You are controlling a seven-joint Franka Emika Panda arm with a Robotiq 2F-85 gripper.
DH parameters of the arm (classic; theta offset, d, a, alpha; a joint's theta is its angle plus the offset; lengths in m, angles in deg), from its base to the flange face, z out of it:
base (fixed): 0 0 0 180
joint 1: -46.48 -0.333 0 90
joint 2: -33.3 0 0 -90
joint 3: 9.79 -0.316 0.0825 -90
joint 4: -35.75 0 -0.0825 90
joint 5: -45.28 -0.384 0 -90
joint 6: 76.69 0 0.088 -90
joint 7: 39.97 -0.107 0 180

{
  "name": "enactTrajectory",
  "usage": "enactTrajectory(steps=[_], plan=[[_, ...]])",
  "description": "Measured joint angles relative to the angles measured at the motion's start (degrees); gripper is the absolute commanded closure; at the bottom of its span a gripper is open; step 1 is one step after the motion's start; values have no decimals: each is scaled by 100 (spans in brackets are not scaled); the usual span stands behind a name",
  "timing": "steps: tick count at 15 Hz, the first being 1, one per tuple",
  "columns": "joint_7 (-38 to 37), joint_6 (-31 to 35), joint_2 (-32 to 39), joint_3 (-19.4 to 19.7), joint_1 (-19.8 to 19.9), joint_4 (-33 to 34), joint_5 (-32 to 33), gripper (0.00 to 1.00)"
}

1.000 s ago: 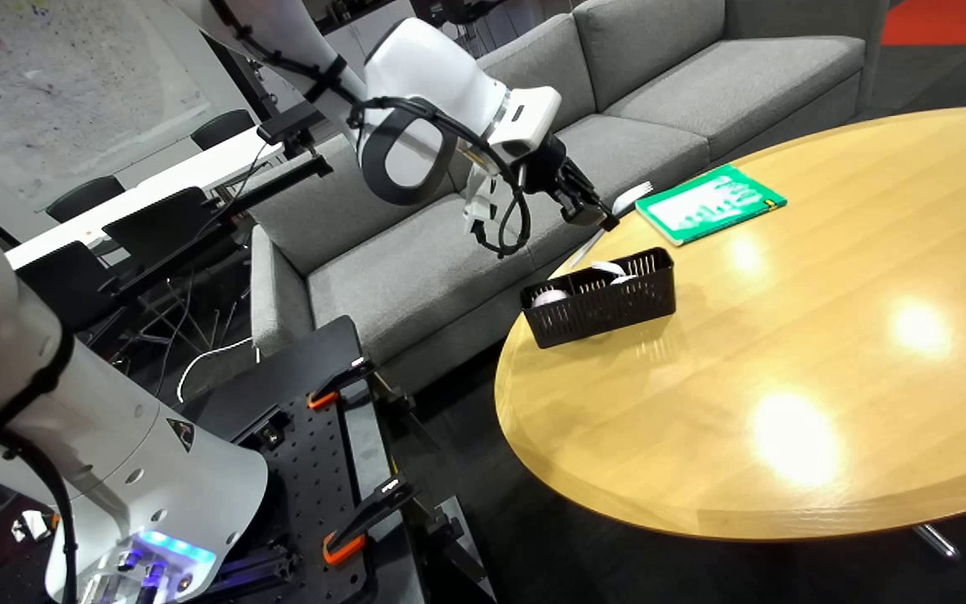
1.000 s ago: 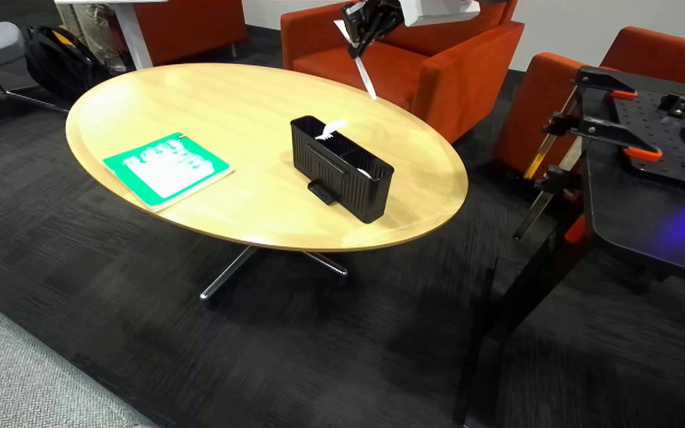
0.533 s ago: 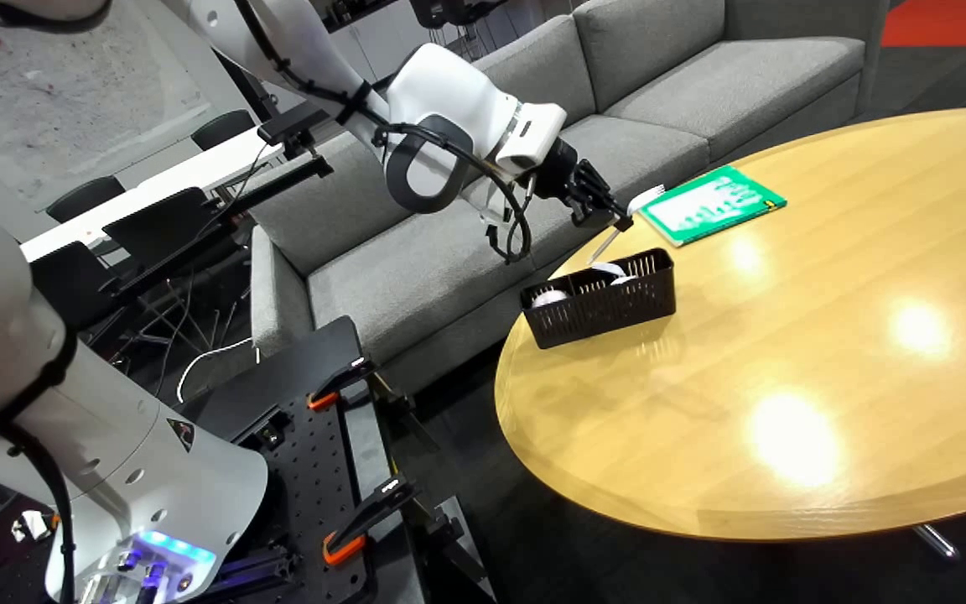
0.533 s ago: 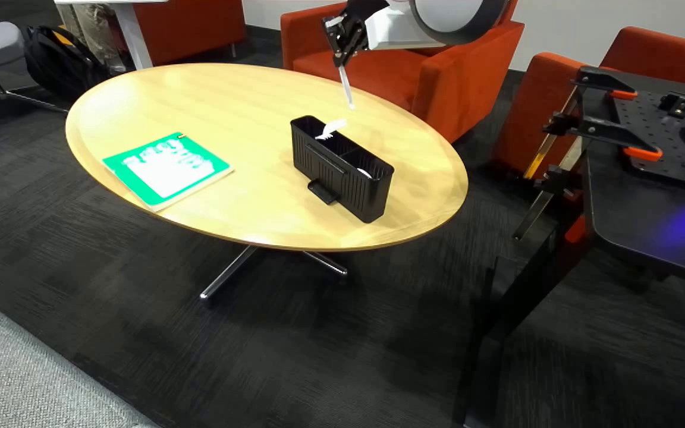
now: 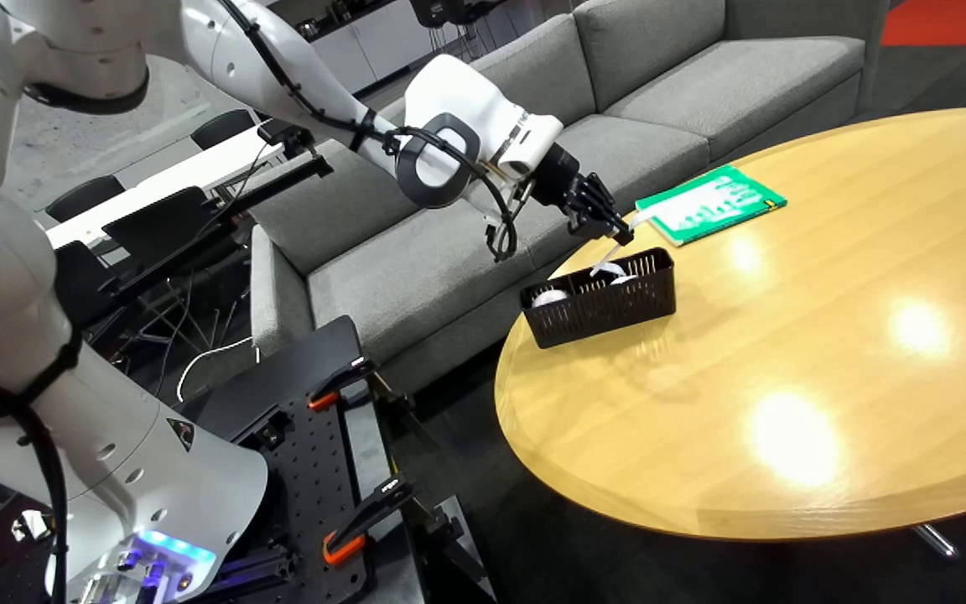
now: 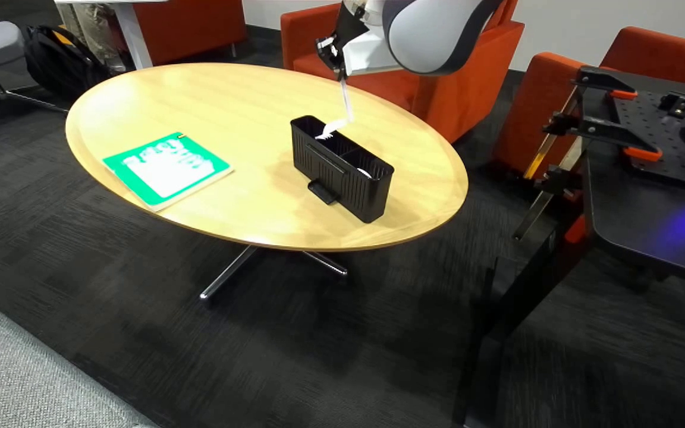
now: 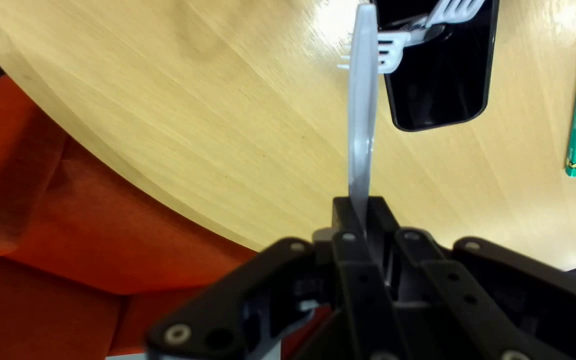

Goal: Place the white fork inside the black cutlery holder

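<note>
Claw (image 7: 361,206) clamped on the white fork (image 7: 362,107), which sits pinched between its two fingertips, held in the air above the table (image 6: 200,107). In the wrist view the handle runs straight out ahead of the tips, its free end next to the rim of the black cutlery holder (image 6: 342,179); head hidden there. In an exterior view the head pokes out on the far side of the claw, seen against the green-and-white book (image 5: 711,205). Fork tilted, handle end low by the holder's opening, head higher; can't tell if it touches the holder or what's in it. Looks: slender, greyish white, plastic-like, slightly shiny, long handle with rounded end; head pale and blurry, tines not countable. Counts: one claw, one gripped fork, one holder, one book, one table. In the holder, wrist view gives two more fork heads (image 7: 396,50), one reaching over the rim; an exterior view gives three white bits (image 5: 548,298), one at one end, two close together farther along.
</note>
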Motion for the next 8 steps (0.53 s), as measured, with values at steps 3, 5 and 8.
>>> enactTrajectory(steps=[3,5,8], plan=[[-569,-334,361,99,-170,269,291,97],[-992,-379,509,101,-167,411,637,97],[-1527,-379,694,109,-154,579,1072,97]])
